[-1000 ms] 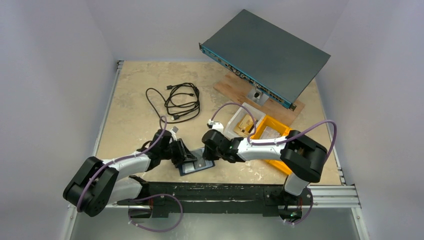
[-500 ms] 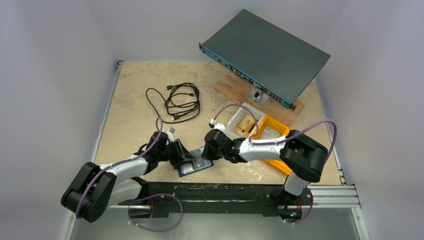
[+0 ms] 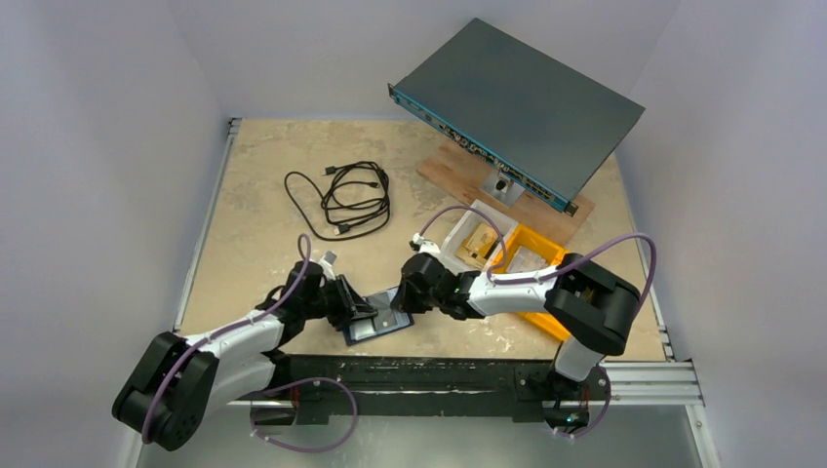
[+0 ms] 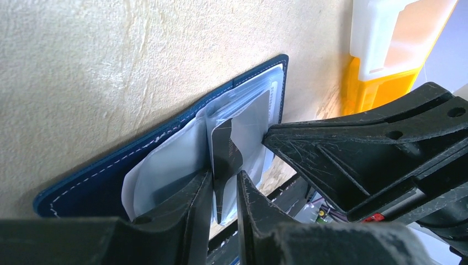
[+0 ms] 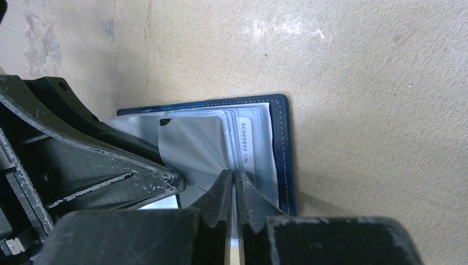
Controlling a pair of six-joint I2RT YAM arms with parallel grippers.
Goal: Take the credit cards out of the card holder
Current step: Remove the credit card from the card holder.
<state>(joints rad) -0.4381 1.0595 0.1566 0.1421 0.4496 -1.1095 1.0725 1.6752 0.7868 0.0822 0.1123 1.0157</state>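
Two wrist views only: left jaws stand narrowly open around a dark card (image 4: 225, 154) in the open navy-blue folding card holder (image 4: 83, 185); right jaws, fully closed, press its clear sleeves (image 5: 193, 149).

a black cable (image 3: 351, 200) is lying coiled far left on the beige table (image 3: 258, 161). far right, a flat grey box (image 3: 522, 97) is tilting over a wooden board (image 3: 456, 175); nearer, a white tray (image 3: 464, 232) is sitting just beside a yellow bin (image 3: 531, 253).
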